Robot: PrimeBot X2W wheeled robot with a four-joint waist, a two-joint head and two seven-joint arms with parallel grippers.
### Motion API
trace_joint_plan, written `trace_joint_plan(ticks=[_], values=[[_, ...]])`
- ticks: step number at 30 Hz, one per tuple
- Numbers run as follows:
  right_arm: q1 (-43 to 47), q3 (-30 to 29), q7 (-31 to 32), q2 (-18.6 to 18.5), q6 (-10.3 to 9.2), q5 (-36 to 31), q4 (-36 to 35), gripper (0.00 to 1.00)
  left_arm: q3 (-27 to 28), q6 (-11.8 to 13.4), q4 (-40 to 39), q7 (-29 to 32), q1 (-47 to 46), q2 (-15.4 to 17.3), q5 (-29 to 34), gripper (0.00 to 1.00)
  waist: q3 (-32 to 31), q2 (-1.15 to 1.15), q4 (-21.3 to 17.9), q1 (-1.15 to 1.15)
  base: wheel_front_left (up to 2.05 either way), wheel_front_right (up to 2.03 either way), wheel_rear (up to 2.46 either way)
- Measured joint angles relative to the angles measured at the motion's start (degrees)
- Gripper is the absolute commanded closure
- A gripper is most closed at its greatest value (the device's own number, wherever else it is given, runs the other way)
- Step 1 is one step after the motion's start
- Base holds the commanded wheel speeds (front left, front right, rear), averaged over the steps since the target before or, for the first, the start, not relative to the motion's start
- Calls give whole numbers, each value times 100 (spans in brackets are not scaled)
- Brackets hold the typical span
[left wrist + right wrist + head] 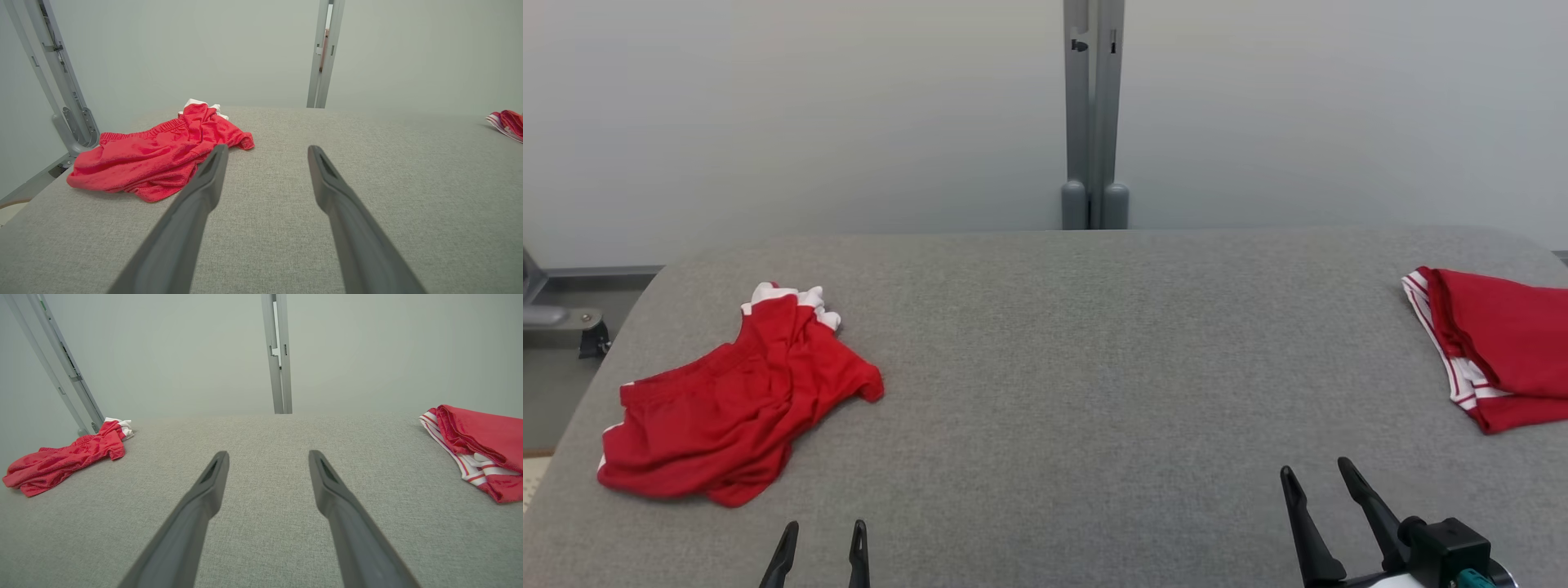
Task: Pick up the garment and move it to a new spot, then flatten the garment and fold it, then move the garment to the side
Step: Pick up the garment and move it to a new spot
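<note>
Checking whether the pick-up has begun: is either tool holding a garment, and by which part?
Nothing is held. The left tool and right tool both stand open and empty; the crumpled red garment lies untouched on the grey table.

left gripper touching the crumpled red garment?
Apart. Head view shows bare grey table between the open left gripper and the crumpled red garment.

Left, on grey fabric table [1094, 367]: crumpled red cloth garment [731, 408]
Right: folded red striped garment [1494, 359]
Behind: grey metal post [1093, 114]
</note>
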Motion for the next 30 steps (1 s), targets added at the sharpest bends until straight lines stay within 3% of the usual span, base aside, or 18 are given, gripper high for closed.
trace_joint_plan(ticks=[21,30], values=[[-18,23,0,66,0,9,4,0,289,-36,-234,1,-73,0,65,0,130,0,1522,0,0,0,0],[-22,-2,0,56,0,8,-15,0,272,-44,-301,0,-73,0,58,0,277,0,1928,0,0,0,0]])
